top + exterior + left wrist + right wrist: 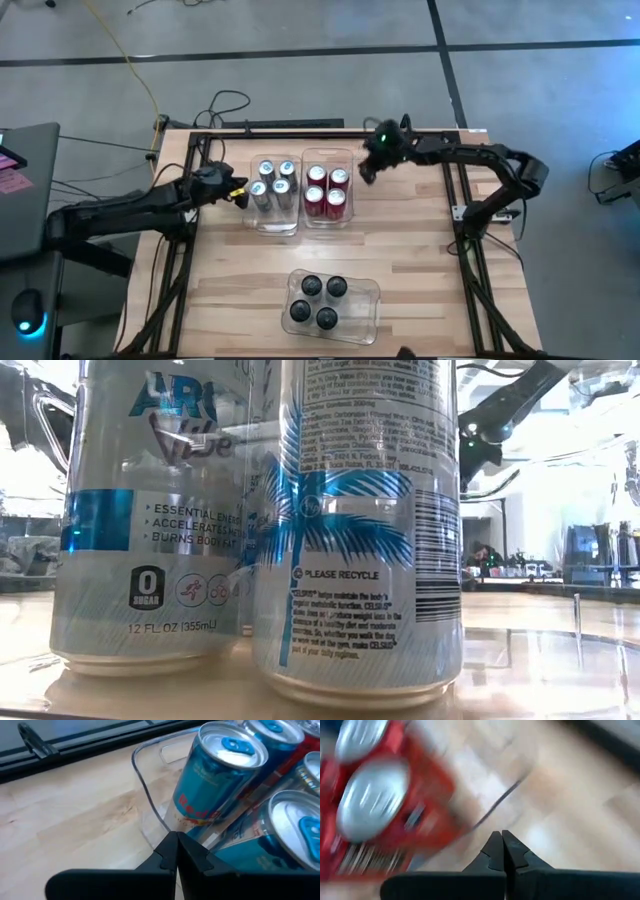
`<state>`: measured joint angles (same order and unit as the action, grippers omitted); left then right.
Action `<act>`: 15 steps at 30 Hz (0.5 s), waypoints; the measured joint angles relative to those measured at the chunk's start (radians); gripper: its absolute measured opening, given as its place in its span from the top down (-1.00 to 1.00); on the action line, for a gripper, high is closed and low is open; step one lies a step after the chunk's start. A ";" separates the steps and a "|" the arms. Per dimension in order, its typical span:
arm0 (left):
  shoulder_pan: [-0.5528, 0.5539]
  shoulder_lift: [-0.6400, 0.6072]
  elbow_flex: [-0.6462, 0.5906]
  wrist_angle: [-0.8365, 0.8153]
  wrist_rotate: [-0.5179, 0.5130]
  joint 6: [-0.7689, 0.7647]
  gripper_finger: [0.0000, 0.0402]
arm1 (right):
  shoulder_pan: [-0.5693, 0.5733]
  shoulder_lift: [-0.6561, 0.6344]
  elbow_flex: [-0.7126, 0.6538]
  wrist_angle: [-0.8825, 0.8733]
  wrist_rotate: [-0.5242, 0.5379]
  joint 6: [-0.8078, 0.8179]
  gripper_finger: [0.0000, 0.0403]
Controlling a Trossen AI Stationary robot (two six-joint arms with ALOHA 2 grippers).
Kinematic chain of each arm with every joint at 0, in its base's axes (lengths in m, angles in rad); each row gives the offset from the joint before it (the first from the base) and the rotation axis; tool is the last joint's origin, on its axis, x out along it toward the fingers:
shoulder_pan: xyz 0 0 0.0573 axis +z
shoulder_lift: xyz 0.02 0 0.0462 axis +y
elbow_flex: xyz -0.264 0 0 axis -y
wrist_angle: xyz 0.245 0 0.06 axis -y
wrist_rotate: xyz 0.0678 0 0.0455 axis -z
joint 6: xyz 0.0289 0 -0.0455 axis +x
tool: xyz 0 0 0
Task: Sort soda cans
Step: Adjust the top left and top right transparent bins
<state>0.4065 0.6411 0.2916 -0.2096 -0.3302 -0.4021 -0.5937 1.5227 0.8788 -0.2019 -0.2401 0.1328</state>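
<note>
Twelve small cylindrical metal soda cans are showing in the high view, and all of them are already sitting in clear rectangular plastic bins, grouped by colour. Four silver-blue cans (pixel 272 183) are standing in the clear bin (pixel 275 226) at the centre of the frame, slightly left. Four red cans (pixel 326 189) are filling the neighbouring clear bin (pixel 327 221) just to its right, the two bins sitting side by side. Four silver-white cans with black tops (pixel 318 301) are resting in a third clear bin (pixel 370 300) at the lower centre of the frame, well apart from the other two.

Judging from this, the sorting is looking finished: no can is lying loose on the pale wooden table (pixel 420 270), and none is sitting among another colour.

The left gripper (pixel 237 192) is hovering just beside the left wall of the silver-blue bin; in its wrist view its two dark fingers (pixel 167 852) are pressed together with nothing between them, pointing at the bin's corner and a silver-blue can (pixel 215 775). The right gripper (pixel 366 172) is hanging at the upper right of the red bin; its fingers (pixel 494 851) are likewise closed tight on nothing, with a red can (pixel 375 805) blurred in the left of that frame.

What is probably remaining is only for both arms to be pulling back from the bins.
</note>
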 joint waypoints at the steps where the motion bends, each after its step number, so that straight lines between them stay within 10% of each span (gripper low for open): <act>1: 0.000 -0.004 0.000 0.001 0.000 0.003 1.00 | -0.024 0.000 0.009 0.021 0.000 0.014 1.00; 15: -0.003 -0.008 0.021 -0.011 -0.015 0.039 1.00 | -0.121 0.237 0.232 -0.010 -0.019 -0.036 1.00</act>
<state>0.4036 0.6334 0.3130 -0.2207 -0.3447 -0.3634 -0.7145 1.7594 1.1107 -0.2119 -0.2595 0.0963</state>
